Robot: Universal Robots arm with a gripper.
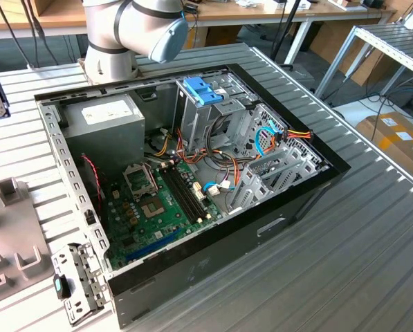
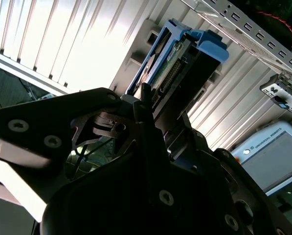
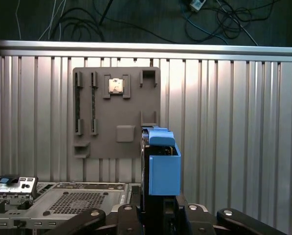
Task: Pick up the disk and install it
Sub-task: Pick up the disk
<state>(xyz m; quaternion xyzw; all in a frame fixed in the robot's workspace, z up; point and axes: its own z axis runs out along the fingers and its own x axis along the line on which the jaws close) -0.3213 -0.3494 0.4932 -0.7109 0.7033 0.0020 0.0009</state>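
The jaws of the gripper (image 3: 158, 218) are closed on the disk (image 2: 171, 68), which sits in a blue bracket (image 3: 164, 169), above the ribbed worktop (image 3: 234, 122).

On table (image 1: 358, 242): case (image 1: 213, 277); disk (image 2: 168, 73) apparently over holder plate (image 3: 116, 112).

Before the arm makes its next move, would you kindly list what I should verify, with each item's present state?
1. The disk sits between the fingers of the gripper: ok.
2. The blue bracket is seated around the disk: ok.
3. The disk is clear of the grey fixture plate: ok.
4. The computer case is open on top: ok.
5. The drive cage has a free bay: cannot tell; another blue bracket sits on it.
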